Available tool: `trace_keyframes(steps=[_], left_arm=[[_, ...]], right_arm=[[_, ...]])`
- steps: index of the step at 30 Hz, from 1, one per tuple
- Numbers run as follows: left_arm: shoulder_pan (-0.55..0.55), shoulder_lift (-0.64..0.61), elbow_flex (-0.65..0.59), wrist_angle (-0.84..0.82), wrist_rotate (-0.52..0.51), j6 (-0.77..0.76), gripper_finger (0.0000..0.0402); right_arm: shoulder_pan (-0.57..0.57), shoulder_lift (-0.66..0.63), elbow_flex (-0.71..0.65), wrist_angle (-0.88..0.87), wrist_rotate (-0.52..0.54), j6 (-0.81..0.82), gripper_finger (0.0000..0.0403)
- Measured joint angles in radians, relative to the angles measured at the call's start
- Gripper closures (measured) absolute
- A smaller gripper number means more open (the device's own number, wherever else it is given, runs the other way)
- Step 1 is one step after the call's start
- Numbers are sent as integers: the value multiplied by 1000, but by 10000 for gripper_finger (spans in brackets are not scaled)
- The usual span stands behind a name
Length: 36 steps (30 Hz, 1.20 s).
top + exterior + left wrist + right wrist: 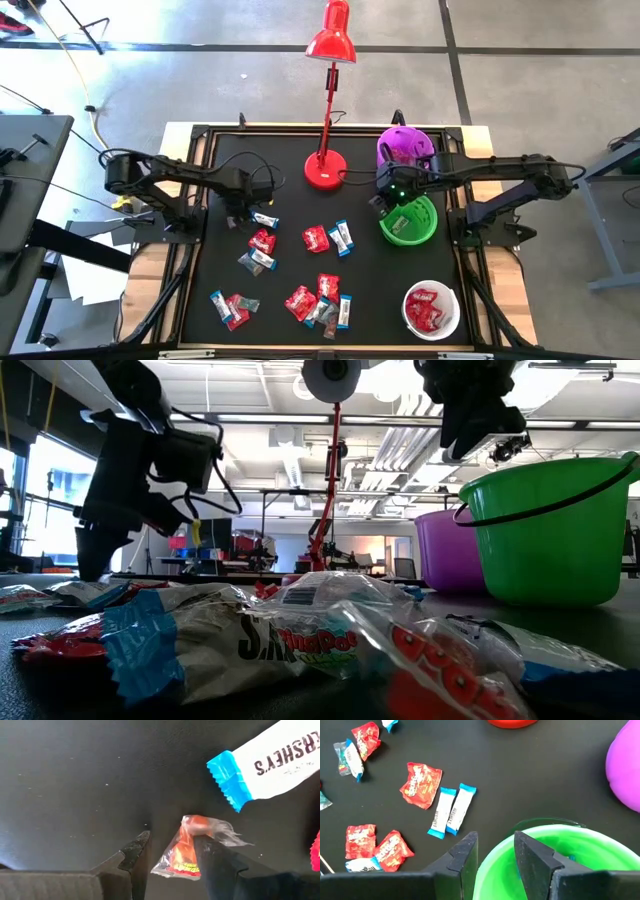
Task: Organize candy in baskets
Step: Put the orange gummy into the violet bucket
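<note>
Candy lies scattered over the black mat (316,238), in red, blue-and-white and dark wrappers. My left gripper (238,216) is open and low over the mat's left part. In the left wrist view a small orange sweet in a clear wrapper (186,851) lies on the mat between its fingers (170,855), close to one of them. A blue-and-white sweet (270,765) lies just beyond. My right gripper (495,852) is open and empty above the near-left rim of the green basket (408,220). The purple basket (404,147) stands behind the green one. The white basket (431,310) holds red sweets. My left gripper comes from above, pointing down, with its fingers on either side of the orange sweet. One finger (212,857) overlaps the wrapper's edge (200,832), and I cannot tell whether it touches. The sweet lies flat on the mat.
The red desk lamp's base (325,170) stands at the mat's far middle, its stem and shade reaching beyond the far edge. A bit of blue (570,857) shows inside the green basket. Sweets cluster near the mat's near edge (320,305). The mat's raised frame (200,250) borders the left side.
</note>
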State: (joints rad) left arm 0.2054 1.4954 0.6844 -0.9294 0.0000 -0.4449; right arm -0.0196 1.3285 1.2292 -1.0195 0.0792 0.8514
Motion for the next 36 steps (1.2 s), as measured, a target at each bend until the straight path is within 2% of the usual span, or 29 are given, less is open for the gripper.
trace_keyframes(steps=[8,11,18,21,29,36], left_arm=[[0,29,-1,11,32,-47,268],[-5,24,-3,17,46,-58,293],[-29,23,0,19,58,-97,382],[-39,25,30,4,51,-103,395],[-43,28,226,-9,-9,-69,398],[-42,26,470,7,-156,-38,399]], right_arm=[[0,0,0,0,30,-3,282],[0,0,0,0,45,-3,282],[0,0,0,4,88,-3,282],[0,0,0,40,111,1,282],[0,0,0,216,160,-4,282],[0,0,0,354,252,-4,282]])
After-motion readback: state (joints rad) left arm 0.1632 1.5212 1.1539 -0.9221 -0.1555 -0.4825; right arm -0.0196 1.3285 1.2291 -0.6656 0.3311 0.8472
